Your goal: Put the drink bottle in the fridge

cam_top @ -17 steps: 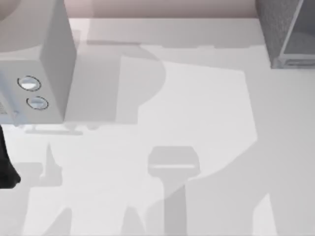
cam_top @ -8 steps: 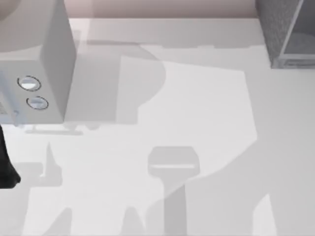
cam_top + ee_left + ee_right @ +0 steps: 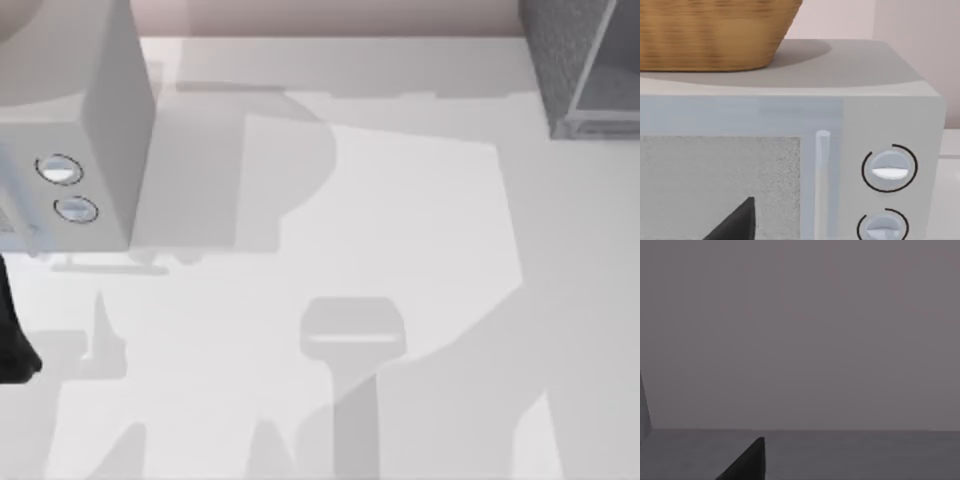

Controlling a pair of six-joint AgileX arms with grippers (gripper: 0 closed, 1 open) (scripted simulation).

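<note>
**Fridge at the far right corner of the tabletop, arms at the edges**

At the left edge of the top view, a dark part of the left arm (image 3: 12, 345) juts in over the tabletop (image 3: 400, 200), just in front of a pale grey box (image 3: 70, 130). The box stands at the far left of the tabletop, with two round dials (image 3: 58, 170) one below the other on its front.

The left wrist view faces that front from close by. It shows a speckled window panel (image 3: 715, 185), a pale upright handle (image 3: 822, 185) beside the panel, and the dials to the side of the handle. A woven basket (image 3: 710, 35) sits on top of the box. A dark tip of the left gripper (image 3: 737, 225) shows in front of the window panel; I cannot tell whether this gripper is open or closed, or whether it has hold of anything.

The middle of the tabletop is white and crossed by soft grey shadows.

The fridge (image 3: 585, 70) stands at the far right corner, dark grey and speckled, with a paler glassy panel and light trim along its edge. It is well apart from the pale box.

In the right wrist view, a dark tip of the right gripper (image 3: 747, 462) shows against a plain grey surface. Its state cannot be told either.
</note>
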